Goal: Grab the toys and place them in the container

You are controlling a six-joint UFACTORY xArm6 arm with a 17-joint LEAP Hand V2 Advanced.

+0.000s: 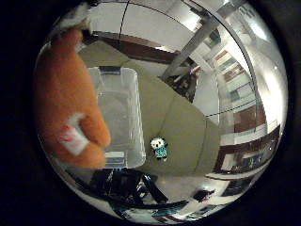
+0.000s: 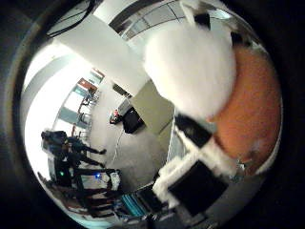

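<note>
An orange plush toy [image 1: 61, 99] with a white tag fills one side of the right little finger side palm view, close to the palm and in the air over the table. In the right thumb side palm view its orange body [image 2: 255, 100] and a white fluffy part [image 2: 191, 62] fill much of the picture. My hand [image 2: 200, 162] has white and black fingers [image 2: 195, 134] curled against the plush. A clear plastic container [image 1: 122, 108] stands on the olive table [image 1: 188, 118]. A small white and green toy [image 1: 160, 147] stands on the table beside the container.
The table's edge [image 1: 202, 108] runs past the small toy, with room floor and furniture beyond. In the right thumb side palm view a table corner [image 2: 152, 105] shows, with a dark object [image 2: 132, 121] on the floor beside it.
</note>
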